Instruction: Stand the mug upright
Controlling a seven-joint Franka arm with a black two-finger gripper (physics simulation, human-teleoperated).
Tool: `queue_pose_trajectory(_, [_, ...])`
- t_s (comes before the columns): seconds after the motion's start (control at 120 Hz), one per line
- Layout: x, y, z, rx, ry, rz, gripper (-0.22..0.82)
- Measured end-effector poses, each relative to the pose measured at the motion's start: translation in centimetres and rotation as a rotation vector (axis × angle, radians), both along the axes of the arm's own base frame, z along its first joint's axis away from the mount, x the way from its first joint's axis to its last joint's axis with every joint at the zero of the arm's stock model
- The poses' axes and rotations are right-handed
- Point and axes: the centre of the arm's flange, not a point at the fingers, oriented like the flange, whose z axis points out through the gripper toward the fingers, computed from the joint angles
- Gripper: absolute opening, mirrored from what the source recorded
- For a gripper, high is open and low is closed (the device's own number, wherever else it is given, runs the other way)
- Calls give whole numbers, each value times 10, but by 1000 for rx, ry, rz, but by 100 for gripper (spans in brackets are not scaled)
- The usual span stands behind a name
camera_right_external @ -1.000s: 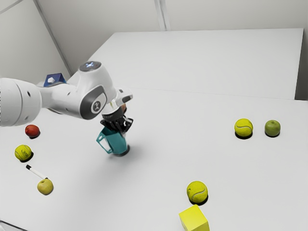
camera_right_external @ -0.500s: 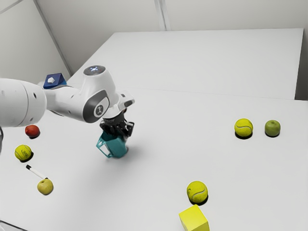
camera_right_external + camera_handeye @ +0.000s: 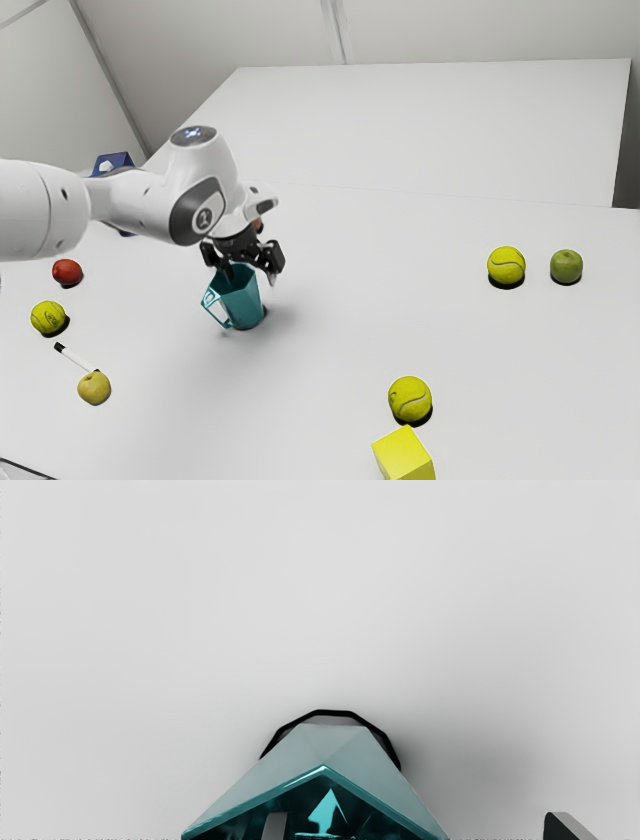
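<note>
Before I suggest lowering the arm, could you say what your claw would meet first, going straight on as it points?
Most likely the mug: my claw points down, with one finger over or inside its mouth and the other outside. Depth is unclear, so the table could come first.

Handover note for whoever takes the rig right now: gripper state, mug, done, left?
Gripper: open, fingers well apart, one reaching into the mug's mouth, the other outside it.
Mug: on the table below the gripper, mouth up, handle toward the exterior view's left.
Done: mug looks upright or close to it, and the fingers aren't clamped on it. Can't tell if its base sits fully flat.
Left: check the base, then probably raise the gripper straight up; a sideways move could catch the wall and tip the mug.
</note>
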Motion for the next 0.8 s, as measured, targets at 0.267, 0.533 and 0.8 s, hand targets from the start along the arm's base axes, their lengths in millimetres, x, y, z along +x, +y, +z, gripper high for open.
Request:
queue_pose_trajectory(0.267, [-7,1,29,-27,-4,0,59])
queue_pose_trajectory(0.533, [18,5,134,-4,-80,-31,60])
queue_pose_trajectory(0.8, [24,12,253,28,-100,-72,60])
